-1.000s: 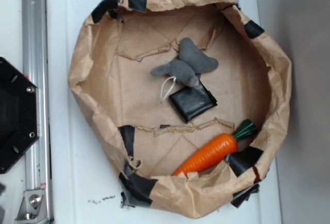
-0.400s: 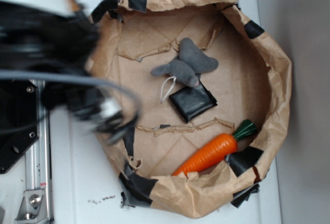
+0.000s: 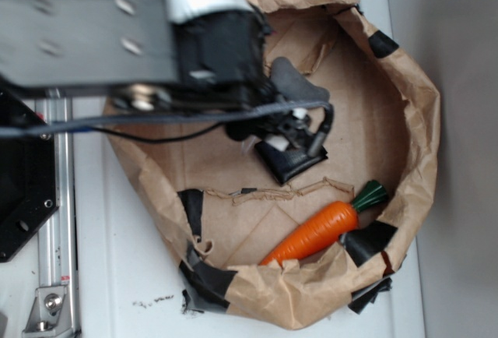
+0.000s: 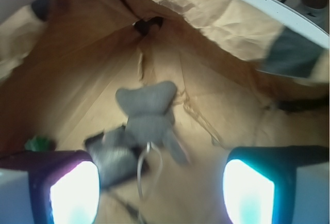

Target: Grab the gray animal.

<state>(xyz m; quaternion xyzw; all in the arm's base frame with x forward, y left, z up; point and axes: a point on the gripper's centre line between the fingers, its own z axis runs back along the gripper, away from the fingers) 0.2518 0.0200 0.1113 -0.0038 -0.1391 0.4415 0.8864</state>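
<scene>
From the wrist, the gripper [image 4: 161, 185] has its jaws spread wide, one glowing pad at each lower corner of the view, with nothing between them and nothing touched. The toy [image 4: 148, 116] lies ahead of the jaws, roughly centred between the two pads but further into the bag, its ears away from the camera and its white loop [image 4: 148, 167] trailing back toward the gap. Just to its left sits the black pad [image 4: 114, 154], which the toy partly overlaps. From above, the arm [image 3: 117, 34] reaches over the paper bag [image 3: 420, 120] and hides most of the toy [image 3: 296, 82]. Further off, the carrot [image 3: 323, 229] lies against the bag's wall. The bag rests on a white table [image 3: 117, 276].
</scene>
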